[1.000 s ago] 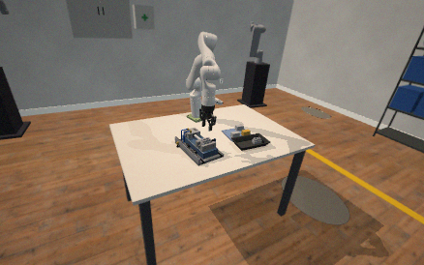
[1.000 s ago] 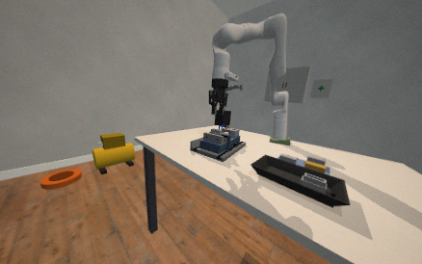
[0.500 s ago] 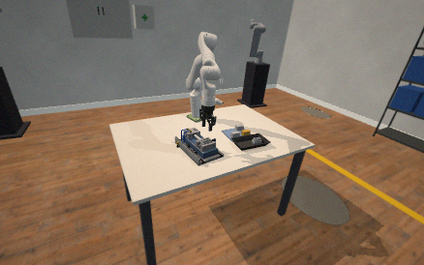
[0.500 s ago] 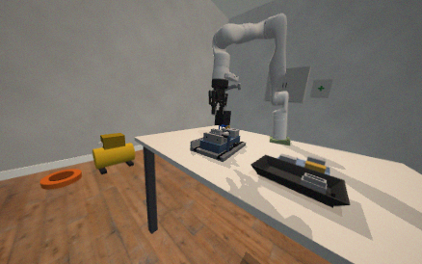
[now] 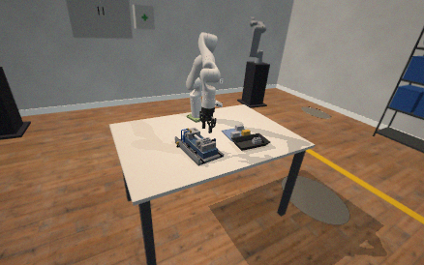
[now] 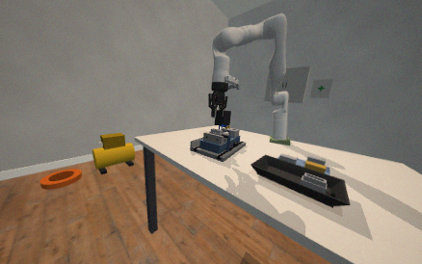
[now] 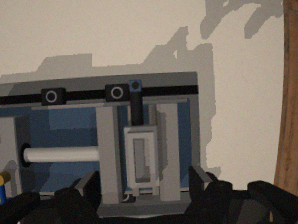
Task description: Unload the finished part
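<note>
Pocketed block (image 7: 141,160) sits clamped in the vise (image 5: 198,143) under the open, empty gripper (image 6: 219,112); black tray (image 6: 279,173) with another block (image 6: 314,181) lies well apart on the table (image 5: 145,160)

The vise (image 7: 127,156) looks like matt grey and blue metal; the table (image 5: 155,169) a smooth, matt off-white top.

Grey pocketed block (image 7: 141,161) sits clamped in the vise (image 7: 100,143).
</note>
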`<move>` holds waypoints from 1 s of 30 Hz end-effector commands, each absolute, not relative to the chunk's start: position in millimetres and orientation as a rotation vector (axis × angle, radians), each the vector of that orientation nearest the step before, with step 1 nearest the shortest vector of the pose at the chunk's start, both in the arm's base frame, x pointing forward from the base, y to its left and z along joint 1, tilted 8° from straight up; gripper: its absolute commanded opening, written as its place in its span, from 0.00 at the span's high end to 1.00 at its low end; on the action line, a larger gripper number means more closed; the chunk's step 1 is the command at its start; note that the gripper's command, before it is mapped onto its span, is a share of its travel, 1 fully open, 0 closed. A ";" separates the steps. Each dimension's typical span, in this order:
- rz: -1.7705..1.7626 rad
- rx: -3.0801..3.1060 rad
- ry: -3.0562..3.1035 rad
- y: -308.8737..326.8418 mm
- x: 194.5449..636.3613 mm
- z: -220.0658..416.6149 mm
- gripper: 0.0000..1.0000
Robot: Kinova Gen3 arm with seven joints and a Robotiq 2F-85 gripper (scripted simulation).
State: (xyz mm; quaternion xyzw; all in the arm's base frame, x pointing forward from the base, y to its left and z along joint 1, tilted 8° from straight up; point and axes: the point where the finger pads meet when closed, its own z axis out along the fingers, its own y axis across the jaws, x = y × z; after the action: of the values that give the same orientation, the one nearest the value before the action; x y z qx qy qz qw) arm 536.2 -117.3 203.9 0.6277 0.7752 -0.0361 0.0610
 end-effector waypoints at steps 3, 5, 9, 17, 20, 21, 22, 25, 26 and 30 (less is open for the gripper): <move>-0.113 1.902 2.346 -118.7 535.4 195.0 0.33; -0.113 1.902 2.346 -119.2 535.5 191.1 0.33; -0.113 1.902 2.346 -120.2 535.6 182.9 0.33; -0.113 1.902 2.346 -121.7 535.8 171.3 0.33; -0.113 1.902 2.346 -122.4 535.9 166.3 0.33; -0.113 1.902 2.346 -122.6 536.0 164.8 0.33; -0.113 1.902 2.346 -122.8 536.0 163.3 0.33; -0.113 1.902 2.346 -123.2 536.0 159.6 0.33; -0.113 1.902 2.346 -123.4 536.1 158.6 0.33; -0.113 1.902 2.346 -123.6 536.1 156.9 0.33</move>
State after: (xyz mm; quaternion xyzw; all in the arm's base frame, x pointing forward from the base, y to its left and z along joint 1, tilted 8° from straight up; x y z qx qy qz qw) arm 536.1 -123.1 157.7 0.6279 0.7751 -0.0369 0.0598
